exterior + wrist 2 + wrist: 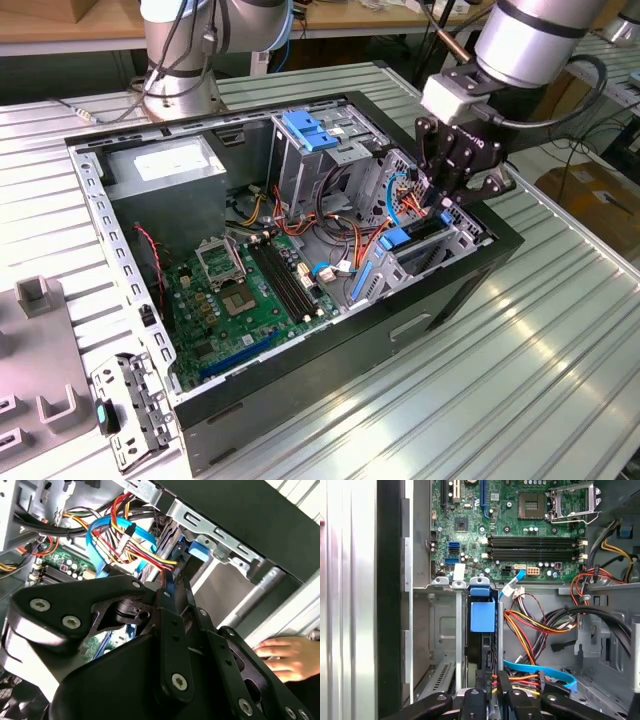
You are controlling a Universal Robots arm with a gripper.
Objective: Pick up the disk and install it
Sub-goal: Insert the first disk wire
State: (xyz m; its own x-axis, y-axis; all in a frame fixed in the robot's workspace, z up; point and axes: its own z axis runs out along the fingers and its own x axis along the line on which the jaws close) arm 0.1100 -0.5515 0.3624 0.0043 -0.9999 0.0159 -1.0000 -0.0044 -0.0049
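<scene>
The black parallel-linkage gripper (447, 193) hangs over the drive bay at the exterior view's right end of the open black computer case (455, 290), and the disk, a flat metal hard drive with blue plastic side rails (412, 238), stands on edge in that bay directly under the fingertips. In the first wrist view the disk (483, 630) runs away from the gripper (492, 692) toward the green motherboard (520, 525), so its long axis lies in line with the slot, with the blue rail tab at its far end. The fingers look drawn close together over the drive's near edge, but whether they actually clamp it I cannot tell; the linkage hides the contact in both wrist views. Just beside the fingertips lies a bundle of red, yellow and orange power wires with a flat blue data cable (540, 672), crowding the side of the slot. The bay's grey sheet-metal walls (442, 630) flank the disk closely. In the second wrist view a person's hand (287, 657) rests outside the case, well apart from the bay.
</scene>
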